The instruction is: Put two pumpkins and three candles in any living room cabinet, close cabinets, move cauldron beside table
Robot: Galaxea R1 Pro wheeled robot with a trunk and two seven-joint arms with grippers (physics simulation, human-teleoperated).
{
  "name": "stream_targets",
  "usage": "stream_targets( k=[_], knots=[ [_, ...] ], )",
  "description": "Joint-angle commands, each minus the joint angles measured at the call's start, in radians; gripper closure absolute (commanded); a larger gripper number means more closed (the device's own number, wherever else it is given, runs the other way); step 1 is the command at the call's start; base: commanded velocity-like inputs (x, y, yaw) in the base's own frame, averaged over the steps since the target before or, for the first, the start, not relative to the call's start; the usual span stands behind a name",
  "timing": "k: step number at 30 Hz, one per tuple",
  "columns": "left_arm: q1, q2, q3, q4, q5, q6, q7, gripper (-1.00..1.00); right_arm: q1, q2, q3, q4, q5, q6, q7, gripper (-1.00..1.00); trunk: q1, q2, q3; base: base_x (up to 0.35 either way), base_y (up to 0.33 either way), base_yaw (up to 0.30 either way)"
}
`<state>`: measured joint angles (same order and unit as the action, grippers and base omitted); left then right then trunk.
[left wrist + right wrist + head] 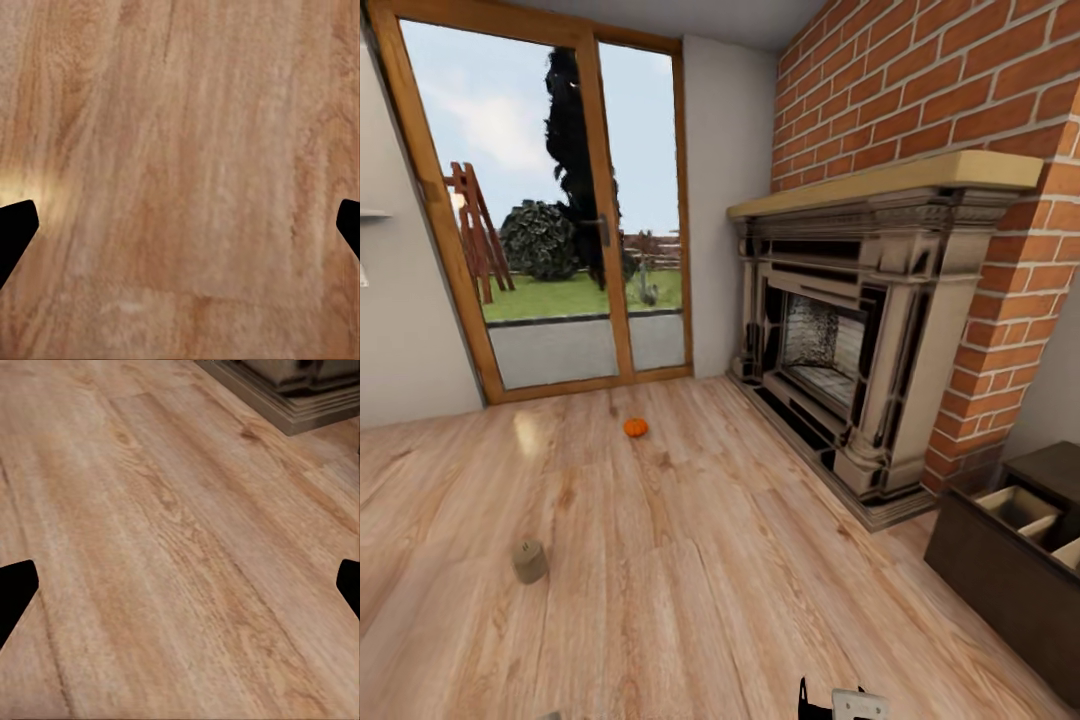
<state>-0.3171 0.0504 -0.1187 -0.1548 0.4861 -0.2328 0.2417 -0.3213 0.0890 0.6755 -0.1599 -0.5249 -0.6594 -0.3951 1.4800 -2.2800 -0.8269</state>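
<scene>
Both pincers spread wide, left pincer (180, 225) and right pincer (180, 585) over plank floor (690, 560)

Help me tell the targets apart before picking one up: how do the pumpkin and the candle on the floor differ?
The pumpkin is bright orange and squat; the candle is a dull cream stubby cylinder. The pumpkin lies farther off, toward the glass doors; the candle sits nearer the robot and more to the left. The candle looks slightly tilted, the pumpkin level. Both are small and rest free on the wood floor.
</scene>
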Motion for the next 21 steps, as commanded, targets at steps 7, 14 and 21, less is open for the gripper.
stream_targets(
  k=[7, 14, 21],
  knots=[
    [0.000, 0.000, -0.009, 0.000, 0.006, -0.002, 0.005, -1.00, -0.001, 0.000, 0.009, 0.000, -0.003, -0.002, -0.008, -1.00, 0.000, 0.000, -0.001, 0.000, 0.272, 0.277],
    [0.000, 0.000, -0.009, 0.000, 0.006, -0.002, 0.004, -1.00, -0.001, 0.000, 0.010, 0.000, -0.003, -0.002, -0.008, -1.00, 0.000, 0.000, -0.001, 0.000, 0.044, 0.277],
    [0.000, 0.000, -0.009, 0.000, 0.006, -0.002, 0.005, -1.00, -0.001, 0.000, 0.010, 0.000, -0.003, -0.002, -0.008, -1.00, 0.000, 0.000, -0.002, 0.000, 0.002, 0.277]
  ],
)
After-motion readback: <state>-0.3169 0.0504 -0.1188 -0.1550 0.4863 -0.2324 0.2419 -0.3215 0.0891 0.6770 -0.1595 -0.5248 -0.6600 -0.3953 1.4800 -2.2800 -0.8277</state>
